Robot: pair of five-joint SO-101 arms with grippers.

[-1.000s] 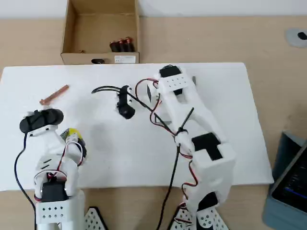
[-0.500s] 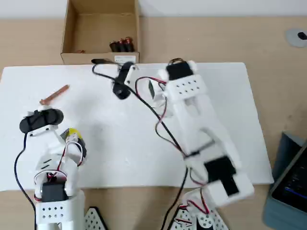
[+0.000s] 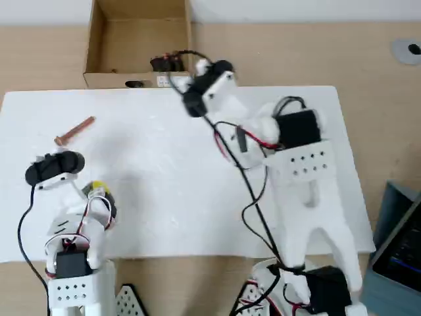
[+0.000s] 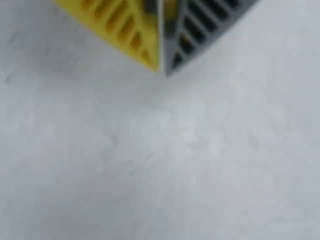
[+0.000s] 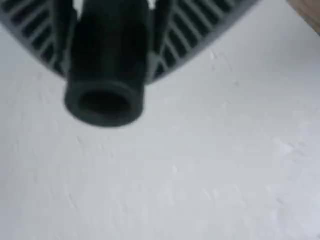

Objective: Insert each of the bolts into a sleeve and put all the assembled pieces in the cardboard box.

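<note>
1. High view. An open brown cardboard box [image 3: 93, 46] sits on the pale wooden table [image 3: 368, 59], just beyond the far edge of the white mat [image 3: 164, 184].
   - Inside the box, against the near wall toward the right corner, lies a small cluster of dark sleeve-and-bolt pieces [image 3: 164, 64]. A black cable [image 3: 181, 54] partly crosses them.
   - One loose copper-coloured bolt [image 3: 74, 130] lies flat on the far left part of the mat, just beyond the left arm's wrist end.
   - The white left arm [image 3: 69, 227] is folded at the mat's near left corner.
   - The white right arm [image 3: 302, 171] stretches across the mat. Its wrist end is over the mat's far edge, just beside the box's near right corner.
   - A dark grey-blue case [image 3: 395, 243] stands at the table's right edge.

2. Left wrist view. The left gripper [image 4: 162, 62] has one yellow ribbed finger [image 4: 115, 25] and one grey finger [image 4: 210, 20]. The tips are pressed together with nothing between them, close over bare mat.

3. Right wrist view. The right gripper [image 5: 107, 45] pinches a black cylindrical sleeve [image 5: 105, 95] between grey ribbed fingers [image 5: 200, 30].
   - The sleeve's open end faces the camera and the bore is dark (cannot tell whether a bolt sits inside).
   - White mat lies beneath, and a sliver of wooden table shows at one corner.
</note>
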